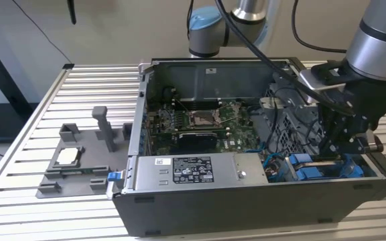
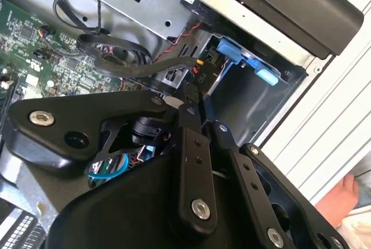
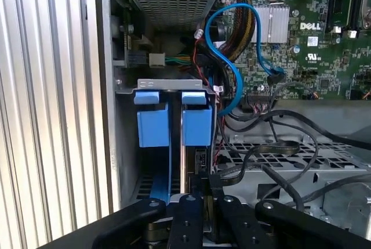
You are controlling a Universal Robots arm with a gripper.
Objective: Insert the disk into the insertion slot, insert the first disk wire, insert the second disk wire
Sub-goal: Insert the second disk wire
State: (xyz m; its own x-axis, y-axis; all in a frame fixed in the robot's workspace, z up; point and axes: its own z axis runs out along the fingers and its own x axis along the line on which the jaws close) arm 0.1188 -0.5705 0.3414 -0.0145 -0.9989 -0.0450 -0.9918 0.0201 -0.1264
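The disk sits down in the insertion slot (image 3: 130, 144) at the case's front corner, on the exterior view's right. Its blue carrier shows as two blue tabs (image 3: 197, 120) in the first wrist view, and as blue pieces (image 2: 232, 51) (image 1: 300, 168) in the other views. My gripper (image 3: 204, 188) reaches down beside the carrier, fingers close together on a black disk wire connector (image 3: 201, 161). In the second wrist view the fingertips (image 2: 191, 109) pinch that connector (image 2: 202, 70), which carries red and yellow wires. In the exterior view the gripper (image 1: 337, 150) is low inside the bay.
The open grey computer case (image 1: 247, 211) holds a motherboard (image 1: 206, 120) and the labelled power-supply box (image 1: 193, 170). A blue cable (image 3: 239, 63) and loose black cables (image 3: 278, 144) cross near the bay. A grey fixture (image 1: 79, 160) stands on the slatted table. A person's hand (image 2: 342, 202) is nearby.
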